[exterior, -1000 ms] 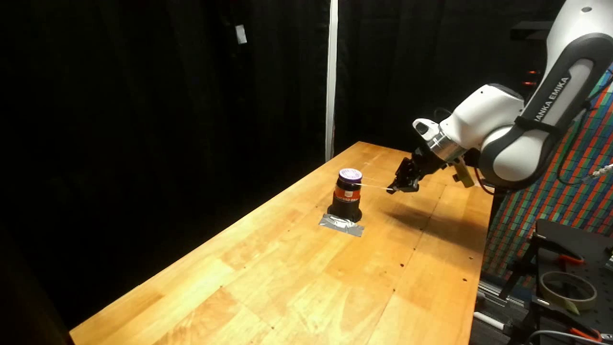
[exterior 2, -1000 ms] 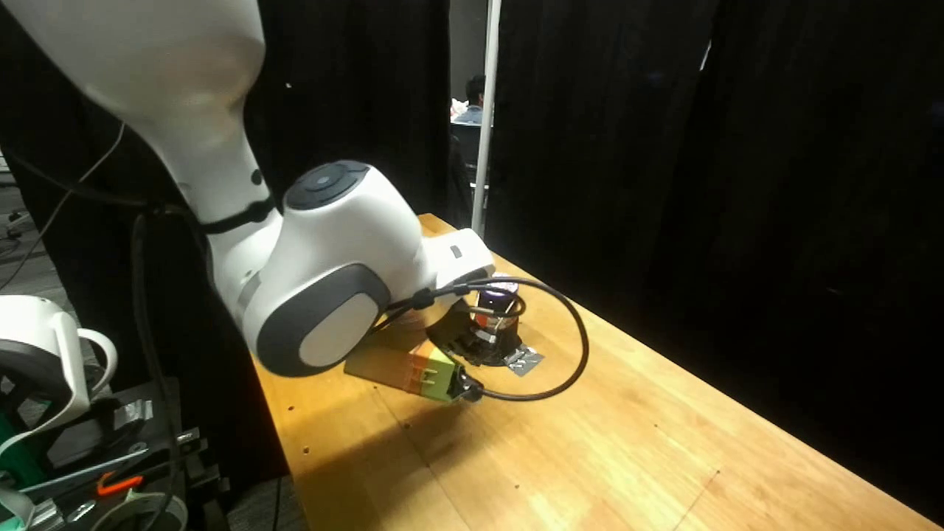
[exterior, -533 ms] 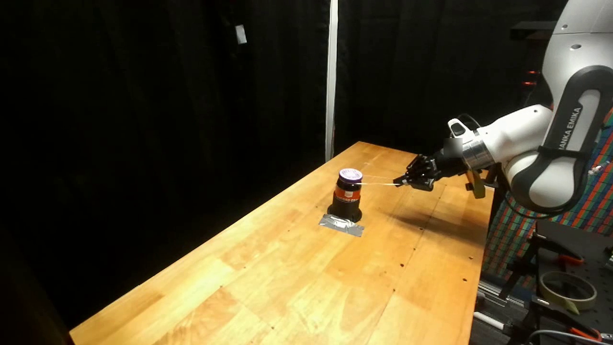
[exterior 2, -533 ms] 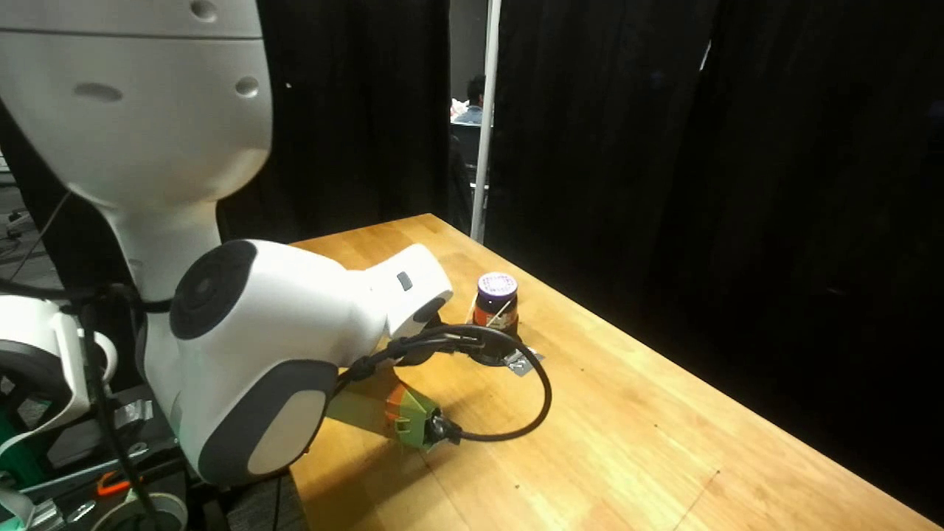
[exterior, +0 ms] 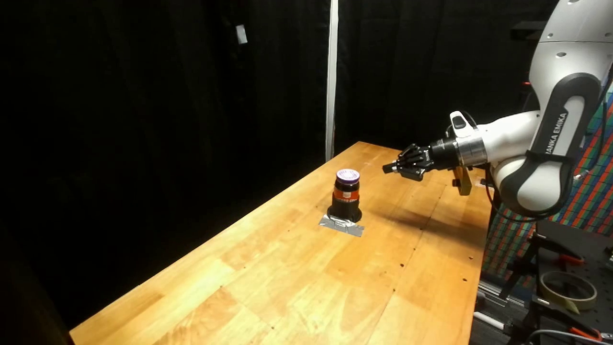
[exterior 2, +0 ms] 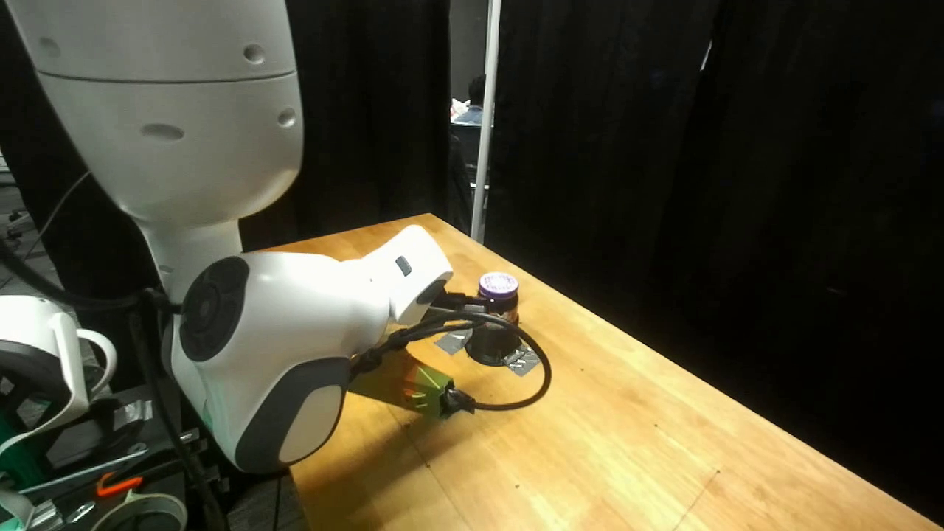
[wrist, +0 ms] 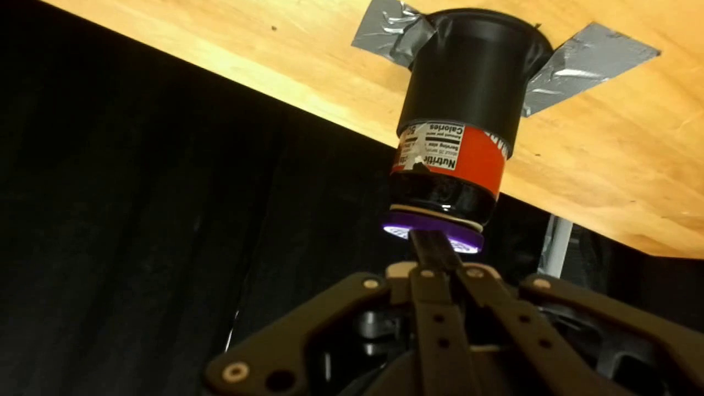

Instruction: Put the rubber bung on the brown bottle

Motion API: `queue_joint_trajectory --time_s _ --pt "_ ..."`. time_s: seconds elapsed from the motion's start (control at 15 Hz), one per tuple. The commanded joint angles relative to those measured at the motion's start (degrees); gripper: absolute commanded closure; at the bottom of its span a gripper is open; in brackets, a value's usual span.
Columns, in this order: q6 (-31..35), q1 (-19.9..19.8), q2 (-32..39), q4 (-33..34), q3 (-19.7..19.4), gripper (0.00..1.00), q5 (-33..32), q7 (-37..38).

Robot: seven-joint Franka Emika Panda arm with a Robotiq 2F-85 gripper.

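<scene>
1. Wrist view: brown bottle (wrist: pixel 470 160), almost black here, appears inverted, seated in a black holder (wrist: pixel 465 82) that duct tape (wrist: pixel 594 66) fixes to the worktop (wrist: pixel 616 159). Thin pale band (wrist: pixel 437 215) runs around the bottle just below the purple lid (wrist: pixel 462 236); only the facing side shows. I see no bung and take this band to be what the sentence means. Tool (wrist: pixel 433 241): fingers (wrist: pixel 426 250) together, nothing visible between them. Tips overlap the lid from this angle; I can't judge contact here.

2. In an exterior view, the tool (exterior: pixel 390 167) hangs near the bottle, apart from it. Half a second ago pale strands stretched between the two; none show now. Tool is higher, and the lid (exterior: pixel 348 176) has shifted slightly away from the tool's side. My inference: the band came free of the fingers, taking the pull off the bottle.

3. In an exterior view, the strands are likewise gone, and a tape strip (exterior 2: pixel 452 341), previously hidden, now shows. A cable (exterior 2: pixel 501 406) crosses before the bottle, so I can't verify the band there.

4. Task: I judge placement essentially done. Next calls for a clean retreat; a sideways sweep could hook the band.
</scene>
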Motion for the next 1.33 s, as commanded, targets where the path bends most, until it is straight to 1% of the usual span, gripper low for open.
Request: queue_joint_trajectory --time_s 0.0,0.07,0.13,0.2,0.27,0.33,0.4,0.47,0.53,0.6,0.67,0.73,0.8,0.87,0.93,1.07,1.13,1.2,1.27 --pt "0.0 -9.3 0.3 2.7 9.0 0.97 0.1 -2.4" --pt "5.0 -6.2 2.5 1.4 6.1 0.97 0.8 -2.6" --pt "0.8 -11.1 0.7 2.6 10.9 0.97 0.8 -2.6" --pt "-0.1 -8.0 -1.1 0.4 8.1 0.92 2.7 -2.0" --pt "-1.4 0.9 -4.5 -0.2 -0.1 0.72 5.0 2.2" --pt "-7.7 3.1 -10.3 -2.1 -1.0 0.67 9.9 2.0" --pt "-13.5 0.0 -12.8 -2.6 4.4 0.60 15.3 -2.2" --pt "-17.4 4.0 -15.0 -2.6 2.1 0.53 20.0 -2.6" --pt "-21.9 6.5 -17.9 -2.7 1.2 0.45 24.7 -4.0" --pt "-26.5 12.5 -21.1 -2.9 -3.8 0.38 28.4 -3.7" --pt "-31.6 15.4 -24.4 -3.1 -5.4 0.29 33.4 -6.2" --pt "-36.3 18.5 -27.3 -3.1 -7.7 0.22 38.7 -9.8" --pt "-41.2 22.6 -30.0 -2.6 -12.0 0.16 43.7 -13.7" --pt "-46.1 25.6 -32.2 -1.6 -16.3 0.07 48.9 -19.0" --pt "-47.3 28.0 -31.7 -1.2 -19.7 0.01 54.0 -24.0" --pt "-46.3 26.0 -29.1 0.0 -18.9 0.00 64.3 -33.5" --pt "-45.1 26.2 -28.4 -0.4 -18.8 0.00 69.3 -37.7" --pt "-43.2 27.2 -27.9 -0.6 -19.0 0.00 74.4 -40.0" --pt "-46.4 25.6 -29.4 -0.7 -19.0 0.00 67.9 -35.6"
